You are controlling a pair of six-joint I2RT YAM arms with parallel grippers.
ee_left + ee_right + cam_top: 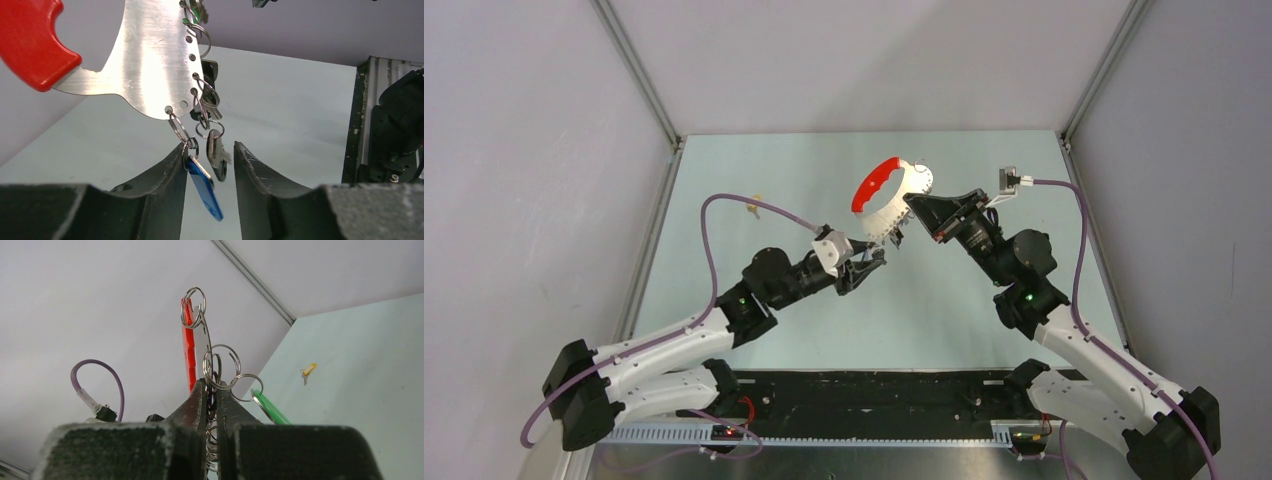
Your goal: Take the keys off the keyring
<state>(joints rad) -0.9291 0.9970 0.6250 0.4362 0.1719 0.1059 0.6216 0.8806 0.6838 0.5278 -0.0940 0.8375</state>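
With the right gripper clamping the keyring aloft, the left gripper, jaws parted, straddles the blue key, which likely next needs pinching and working free.

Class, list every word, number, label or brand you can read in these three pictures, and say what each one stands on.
No text can be read in any view.
The keyring: its metal plate and red grip are bare.
The blue key: no print on its head.
The silver key beside it: too blurred to tell whether it bears a stamp.
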